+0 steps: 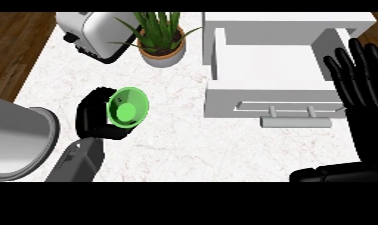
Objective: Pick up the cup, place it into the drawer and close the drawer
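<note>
A green cup (128,107) is tilted with its mouth facing up and toward me, left of centre over the white marble counter (192,144). My left hand (94,114) is curled round its left side, holding it. The white drawer (269,66) stands pulled open at the right, its inside bare, with a bar handle (295,121) on its front panel. My right hand (358,84) is open with fingers straight and pointing up, at the drawer's right edge, apart from the cup.
A potted green plant (160,39) stands at the back centre, just left of the drawer. A white toaster (92,31) sits at the back left. A grey round pot or lid (22,139) fills the lower left corner.
</note>
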Motion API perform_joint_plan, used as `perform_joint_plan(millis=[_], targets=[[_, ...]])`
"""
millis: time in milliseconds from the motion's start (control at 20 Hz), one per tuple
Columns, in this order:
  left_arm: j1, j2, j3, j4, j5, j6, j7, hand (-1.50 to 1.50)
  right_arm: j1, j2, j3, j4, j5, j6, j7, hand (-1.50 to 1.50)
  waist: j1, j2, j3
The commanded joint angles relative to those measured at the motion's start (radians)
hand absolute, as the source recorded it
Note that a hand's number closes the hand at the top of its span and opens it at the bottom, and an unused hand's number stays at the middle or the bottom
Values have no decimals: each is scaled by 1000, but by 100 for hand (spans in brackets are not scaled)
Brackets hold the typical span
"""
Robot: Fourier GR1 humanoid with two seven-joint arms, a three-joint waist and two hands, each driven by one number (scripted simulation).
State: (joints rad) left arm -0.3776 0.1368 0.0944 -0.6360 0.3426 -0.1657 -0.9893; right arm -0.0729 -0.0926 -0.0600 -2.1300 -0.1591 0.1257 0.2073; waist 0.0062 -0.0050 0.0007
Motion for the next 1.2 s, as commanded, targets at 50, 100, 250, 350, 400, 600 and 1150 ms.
perform_joint_plan(millis=[50, 100, 250, 350, 400, 600, 1150], targets=[[51, 47, -70, -215, -11, -88, 105, 150, -1, 17, 8, 15, -8, -1, -14, -150, 5, 0, 1], [93, -29, -116, -328, -22, -18, 133, 150, 11, 18, -4, 34, 15, -13, -27, -150, 15, -4, 2], [46, -41, -143, -484, 1, 31, 297, 150, -5, 16, 14, 22, 17, -10, -10, -150, 13, -4, 1], [85, -15, -138, -611, 25, 45, 389, 150, -18, -2, -8, 18, 6, -5, 1, -150, 9, -1, 1], [60, -38, -152, -632, 29, 67, 436, 150, -47, -18, -49, 94, -19, 13, -33, -150, 9, 0, 1], [-43, -43, -146, -765, 46, 171, 617, 150, -13, 3, 0, 92, 18, 24, -72, -150, 2, 1, 1], [-288, -92, -153, -719, -71, 309, 761, 150, -38, 39, 25, 68, 57, -38, -34, -150, -10, 5, -1]])
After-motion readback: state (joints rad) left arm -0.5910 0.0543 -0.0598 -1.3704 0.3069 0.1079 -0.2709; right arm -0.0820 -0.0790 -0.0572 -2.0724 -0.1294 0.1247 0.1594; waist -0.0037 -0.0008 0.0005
